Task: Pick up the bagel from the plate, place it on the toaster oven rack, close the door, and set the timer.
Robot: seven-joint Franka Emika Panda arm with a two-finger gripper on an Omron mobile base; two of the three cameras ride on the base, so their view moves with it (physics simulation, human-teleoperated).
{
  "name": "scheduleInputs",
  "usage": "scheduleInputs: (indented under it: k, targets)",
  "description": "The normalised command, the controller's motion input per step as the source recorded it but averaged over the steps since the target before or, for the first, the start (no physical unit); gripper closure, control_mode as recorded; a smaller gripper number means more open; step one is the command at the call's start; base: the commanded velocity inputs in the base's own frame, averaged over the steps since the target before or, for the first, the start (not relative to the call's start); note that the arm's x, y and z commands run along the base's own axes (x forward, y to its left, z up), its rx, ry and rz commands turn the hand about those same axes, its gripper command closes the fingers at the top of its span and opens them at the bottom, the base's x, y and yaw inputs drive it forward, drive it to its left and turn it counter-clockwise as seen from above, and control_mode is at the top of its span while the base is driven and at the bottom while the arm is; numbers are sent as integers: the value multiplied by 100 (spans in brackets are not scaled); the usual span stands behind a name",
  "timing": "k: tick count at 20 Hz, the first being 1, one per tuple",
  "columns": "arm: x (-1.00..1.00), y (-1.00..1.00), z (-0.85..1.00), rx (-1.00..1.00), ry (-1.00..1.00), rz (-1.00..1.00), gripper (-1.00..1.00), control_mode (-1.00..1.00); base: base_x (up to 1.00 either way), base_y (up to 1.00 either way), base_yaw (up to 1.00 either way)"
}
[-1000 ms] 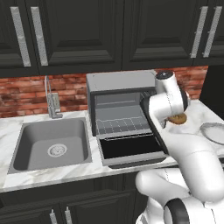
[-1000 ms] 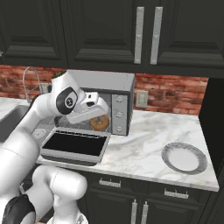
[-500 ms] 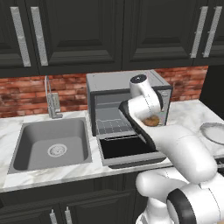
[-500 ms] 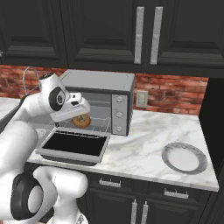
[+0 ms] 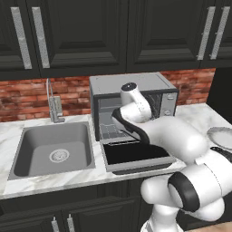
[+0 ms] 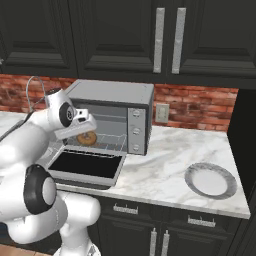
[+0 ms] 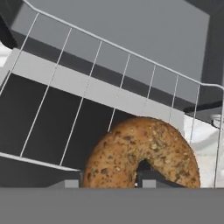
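The golden-brown, seed-flecked ring-shaped bagel [image 7: 142,155] sits directly ahead of the two-finger gripper [image 6: 84,134], its lower edge meeting the dark finger tips at the bottom of the hand view. The fingers are drawn in against the bagel and grip it; from the right base view the bagel [image 6: 86,137] hangs just under the hand, at the mouth of the oven cavity.

Immediately beyond and beneath the bagel lies the thin silver wire toaster oven rack [image 7: 100,83], its bars running away from the gripper into the cavity. Whether the bagel touches the wires cannot be told. In the right base view the rack [image 6: 111,141] extends to the right of the hand, inside the grey boxy toaster oven [image 6: 116,95].

Below the gripper the wide door with grey metal frame and dark glass window [image 6: 87,164] lies folded down flat and fully open; the left base view shows the same door [image 5: 134,155] under the arm's forearm.

Well off to the right of the gripper, on the white marble counter [image 6: 165,160], rests the round pale grey-white plate [image 6: 210,180], with nothing on it
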Motion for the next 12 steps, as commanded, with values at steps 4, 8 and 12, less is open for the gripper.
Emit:
scheduleInputs:
  k: [4,8,12]
  targets:
    - [35,27,-40,0,0,0,100,-100,0,0,0]
    - [33,6,-31,2,0,0,100,-100,0,0,0]
    - [31,0,-32,3,0,0,100,-100,0,0,0]
